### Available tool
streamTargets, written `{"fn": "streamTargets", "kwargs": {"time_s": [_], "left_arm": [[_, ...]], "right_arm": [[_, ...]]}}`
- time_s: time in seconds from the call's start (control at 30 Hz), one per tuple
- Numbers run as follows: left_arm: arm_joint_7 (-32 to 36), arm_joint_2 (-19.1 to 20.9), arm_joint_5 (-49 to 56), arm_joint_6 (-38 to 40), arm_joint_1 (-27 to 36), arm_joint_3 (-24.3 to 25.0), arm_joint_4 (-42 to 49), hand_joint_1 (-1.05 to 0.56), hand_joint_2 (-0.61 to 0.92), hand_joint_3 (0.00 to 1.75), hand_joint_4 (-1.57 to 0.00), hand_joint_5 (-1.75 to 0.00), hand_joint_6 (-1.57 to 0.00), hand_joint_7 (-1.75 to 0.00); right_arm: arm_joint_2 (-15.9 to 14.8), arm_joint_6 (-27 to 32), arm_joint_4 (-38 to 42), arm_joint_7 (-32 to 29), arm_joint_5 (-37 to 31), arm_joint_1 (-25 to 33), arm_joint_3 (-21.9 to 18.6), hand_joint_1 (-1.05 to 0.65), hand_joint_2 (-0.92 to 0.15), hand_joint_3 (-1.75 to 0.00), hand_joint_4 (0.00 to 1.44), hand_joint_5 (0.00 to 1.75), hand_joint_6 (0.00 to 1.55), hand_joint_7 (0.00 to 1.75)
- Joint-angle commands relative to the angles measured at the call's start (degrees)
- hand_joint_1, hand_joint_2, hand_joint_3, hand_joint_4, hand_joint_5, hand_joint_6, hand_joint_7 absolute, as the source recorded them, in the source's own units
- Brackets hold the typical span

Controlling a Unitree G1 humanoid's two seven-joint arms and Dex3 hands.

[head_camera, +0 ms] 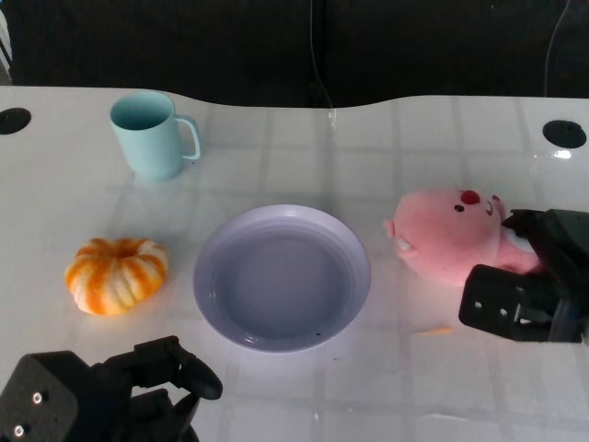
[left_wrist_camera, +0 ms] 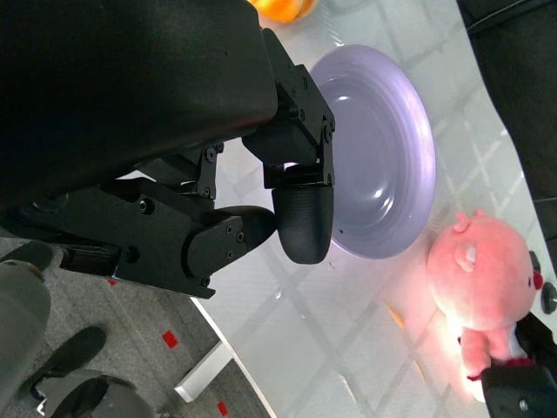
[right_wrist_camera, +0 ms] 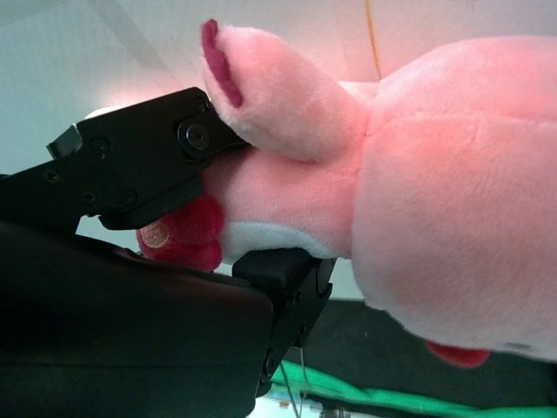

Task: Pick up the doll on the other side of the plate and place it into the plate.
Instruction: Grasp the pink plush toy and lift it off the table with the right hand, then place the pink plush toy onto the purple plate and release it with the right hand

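Pink doll lying on table just right of lavender plate, apart from it, not in it. Right hand wrapped round doll's body end; in rt wrist view black fingers clamped on either side of plush, so grasping doll. Left hand low at near edge, just this side of plate, fingers curled in w/ nothing between them, i.e. clenched. Teal mug at far left, orange pumpkin toy left of plate
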Motion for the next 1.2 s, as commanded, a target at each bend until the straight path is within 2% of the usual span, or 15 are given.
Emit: {"fn": "streamTargets", "kwargs": {"time_s": [0.03,0.07,0.17,0.2,0.33,0.37,0.4,0.5,0.63,0.83,1.03,1.2], "left_arm": [[0.2,0.5,0.3,-0.1,-0.9,0.4,0.0,-0.12,0.85,0.69,-0.58,-1.61,-0.58,-1.39],[0.2,0.4,0.3,-0.2,-1.1,0.4,0.2,-0.13,0.85,0.69,-0.58,-1.61,-0.58,-1.39],[0.1,0.4,0.2,-0.6,-1.5,0.6,1.1,-0.13,0.87,0.67,-0.59,-1.61,-0.58,-1.40],[0.0,0.5,0.3,-0.8,-1.6,0.6,1.3,-0.13,0.87,0.66,-0.60,-1.61,-0.58,-1.40],[-0.1,0.8,0.5,-0.6,-1.9,0.7,1.7,-0.14,0.88,0.64,-0.59,-1.60,-0.56,-1.40],[-0.1,0.9,0.5,-0.6,-2.0,0.6,1.8,-0.14,0.88,0.63,-0.58,-1.60,-0.56,-1.40],[-0.1,1.0,0.6,-0.6,-2.0,0.6,1.9,-0.14,0.89,0.61,-0.58,-1.60,-0.56,-1.40],[-0.2,1.0,0.6,-1.0,-2.3,0.5,2.5,-0.13,0.91,0.58,-0.57,-1.60,-0.55,-1.40],[-0.1,1.0,0.7,-0.6,-2.7,0.4,2.9,-0.14,0.92,0.56,-0.57,-1.59,-0.55,-1.40],[0.1,1.0,1.2,-1.5,-2.7,-0.1,3.3,-0.14,0.92,0.55,-0.56,-1.58,-0.54,-1.39],[-0.1,0.8,1.2,-1.4,-2.5,-0.3,3.1,-0.14,0.92,0.57,-0.55,-1.58,-0.54,-1.41],[0.3,0.5,1.8,-1.7,-2.0,-0.6,2.6,-0.14,0.92,0.56,-0.55,-1.58,-0.53,-1.40]], "right_arm": [[-1.2,0.9,-6.0,-1.0,1.8,4.1,-2.5,-0.25,-0.84,-0.39,0.86,1.42,1.08,0.59],[-1.4,1.3,-7.8,-1.0,1.9,4.8,-3.1,-0.23,-0.72,-0.59,0.81,1.58,1.01,0.77],[-1.9,2.3,-12.4,-0.5,2.2,6.3,-4.6,-0.22,-0.58,-0.87,0.78,1.68,0.92,1.03],[-1.9,2.8,-13.7,0.0,2.4,6.7,-5.0,-0.22,-0.52,-0.99,0.78,1.71,0.89,1.18],[-2.5,4.3,-19.2,1.7,2.1,8.3,-6.1,-0.21,-0.43,-1.14,0.76,1.73,0.83,1.32],[-2.2,4.8,-20.8,2.3,2.9,8.7,-6.8,-0.21,-0.43,-1.14,0.76,1.74,0.81,1.39],[-2.0,5.2,-21.9,2.8,3.5,9.1,-7.4,-0.20,-0.42,-1.16,0.80,1.74,0.78,1.53],[-1.7,6.0,-24.9,3.9,3.7,9.6,-8.0,-0.20,-0.40,-1.20,0.84,1.75,0.75,1.66],[-1.2,5.6,-27.0,4.9,4.5,9.4,-8.6,-0.20,-0.38,-1.23,0.84,1.75,0.71,1.74],[0.0,5.7,-30.4,7.4,6.6,8.2,-9.4,-0.17,-0.39,-1.24,0.89,1.75,0.73,1.75],[1.9,6.1,-32.8,9.5,6.0,6.1,-8.2,-0.16,-0.38,-1.26,0.92,1.75,0.75,1.75],[4.3,2.7,-31.1,9.2,5.2,2.8,-6.0,-0.16,-0.39,-1.25,0.92,1.75,0.75,1.73]]}}
